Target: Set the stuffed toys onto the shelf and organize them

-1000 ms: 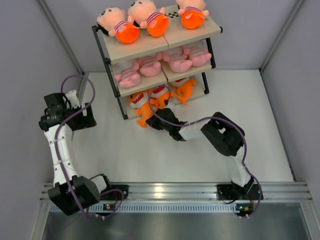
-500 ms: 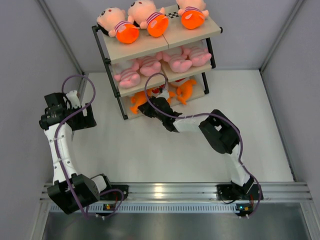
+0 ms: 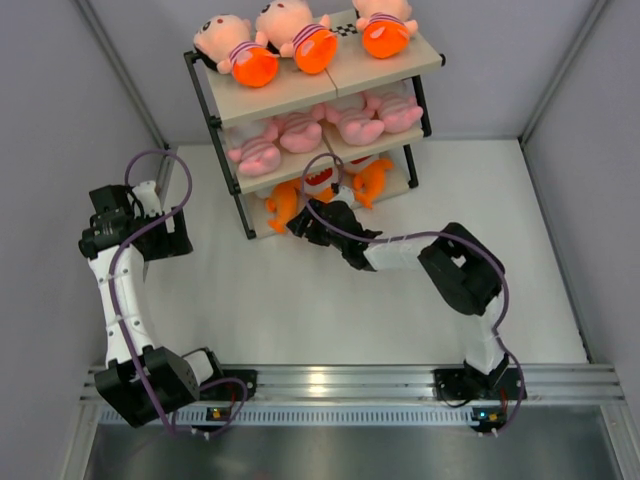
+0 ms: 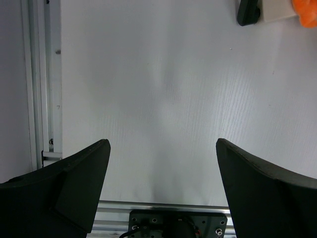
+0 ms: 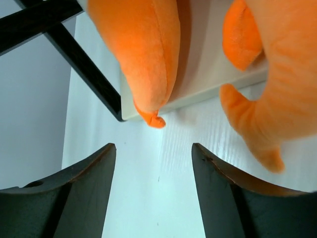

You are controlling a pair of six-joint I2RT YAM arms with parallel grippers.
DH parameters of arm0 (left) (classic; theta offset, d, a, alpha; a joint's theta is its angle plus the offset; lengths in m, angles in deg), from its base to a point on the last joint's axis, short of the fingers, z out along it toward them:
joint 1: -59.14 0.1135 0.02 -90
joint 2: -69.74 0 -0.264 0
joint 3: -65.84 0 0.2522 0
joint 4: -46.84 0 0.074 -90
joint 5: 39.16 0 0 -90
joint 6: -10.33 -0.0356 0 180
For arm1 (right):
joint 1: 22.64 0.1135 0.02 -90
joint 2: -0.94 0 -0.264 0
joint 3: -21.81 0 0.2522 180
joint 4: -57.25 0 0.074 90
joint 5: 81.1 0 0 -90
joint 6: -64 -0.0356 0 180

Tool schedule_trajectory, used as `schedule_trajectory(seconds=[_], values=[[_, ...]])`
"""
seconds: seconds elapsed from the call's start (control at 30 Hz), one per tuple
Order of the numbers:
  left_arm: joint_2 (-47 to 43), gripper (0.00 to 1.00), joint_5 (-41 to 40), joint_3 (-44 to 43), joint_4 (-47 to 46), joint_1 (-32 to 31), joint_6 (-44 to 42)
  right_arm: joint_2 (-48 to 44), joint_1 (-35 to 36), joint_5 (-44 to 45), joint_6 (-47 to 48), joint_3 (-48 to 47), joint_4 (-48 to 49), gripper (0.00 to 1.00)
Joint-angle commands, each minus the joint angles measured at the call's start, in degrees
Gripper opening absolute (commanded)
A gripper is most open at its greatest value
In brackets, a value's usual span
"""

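Observation:
The shelf stands at the back of the table. Three peach-headed dolls lie on its top board, and several pink animals fill the middle one. On the bottom board lie orange sharks, one at the left end with its tail hanging over the board's edge. A second shark lies beside it on the right. My right gripper is open and empty just in front of that board. Far to the left, my left gripper is open and empty over bare table.
The shelf's black front-left leg is close to the left of my right fingers. The shelf's foot shows at the top right of the left wrist view. Grey walls enclose the table on three sides. An aluminium rail runs along the near edge.
My right gripper pushed the left orange shark farther onto the bottom board and opened, then backed off slightly. The left arm stayed still.

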Motion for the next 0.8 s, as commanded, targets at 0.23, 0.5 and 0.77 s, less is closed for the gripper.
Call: schedule_trajectory(seconds=[0.23,0.5,0.77], values=[[-0.14,0.93,0.24,0.43,-1.59,0.21,-0.53,-13.06,-4.08,5.06,0.53,11.53,-3.7,0.64],[-1.11,0.93,-0.91,0.34,-1.42,0.21,-0.71,-6.39,-7.34,3.74,0.1,8.19,-2.73,0.59],[-0.93,0.93,-0.73,0.34,-1.5,0.21,-0.53,-1.28,-9.63,2.77,-2.45,5.55,3.68,0.15]])
